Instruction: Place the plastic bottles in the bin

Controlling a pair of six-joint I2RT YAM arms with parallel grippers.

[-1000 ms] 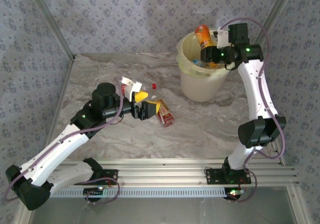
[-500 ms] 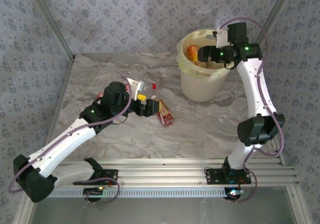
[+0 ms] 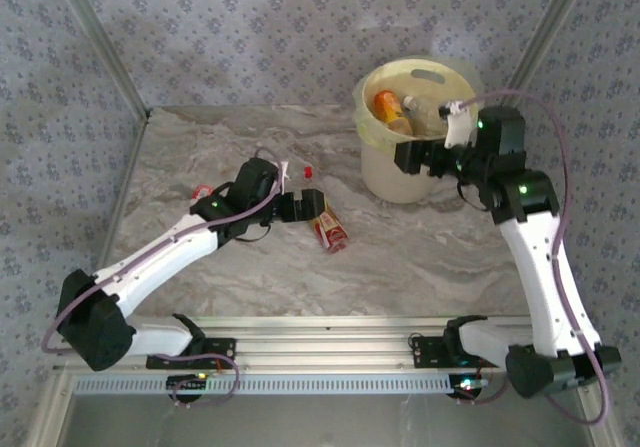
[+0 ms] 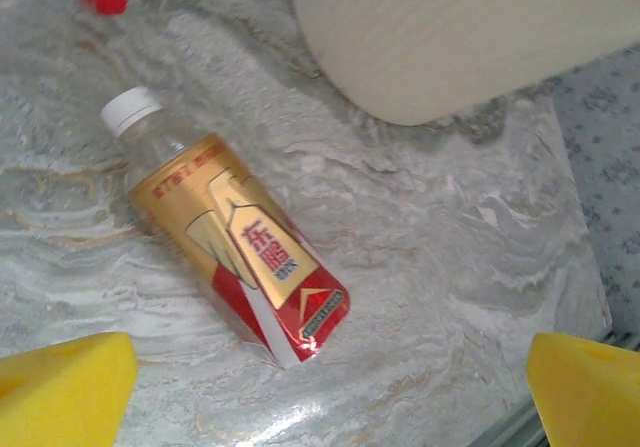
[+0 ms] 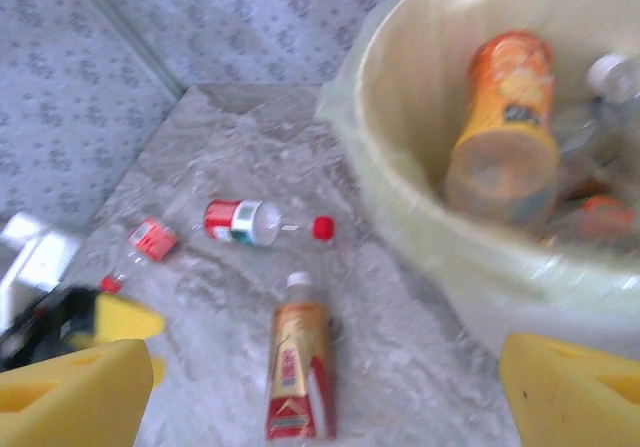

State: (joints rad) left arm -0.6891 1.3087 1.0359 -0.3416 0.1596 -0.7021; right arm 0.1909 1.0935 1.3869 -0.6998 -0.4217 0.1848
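Tabletop: grey marbled slab point(image 3: 420, 257) inside patterned walls, with the bin point(image 3: 400, 177) standing at its far right.
Just changed, right side: a second ago your right arm held the orange-labelled bottle point(image 3: 388, 107) high over the rim. Now that bottle lies inside the bin on other bottles, and the arm has drawn back to the bin's near side.
Right gripper point(image 3: 402, 155): empty. On the right wrist camera its yellow pads point(image 5: 70, 397) stand wide apart with nothing between them.
Just changed, left side: the left arm has come down toward the table, bringing the left gripper point(image 3: 305, 205) just beside the gold-and-red bottle point(image 4: 235, 247).
Left gripper: spread wide and holding nothing. The bottle lies flat on the marble beyond the pads, white cap pointing away, and is not yet between them.
Left on the table: that gold-and-red bottle, a red-capped bottle point(image 5: 250, 222) farther back, and a small red-labelled bottle point(image 5: 145, 242) near the left arm – three that you can count from the right wrist camera.
Meaning for the task: one more bottle is delivered, so the right arm is free for another pick – the job is well along but not done. The left pick looks like your step in hand, and it probably needs the jaws lowered astride the bottle's body.
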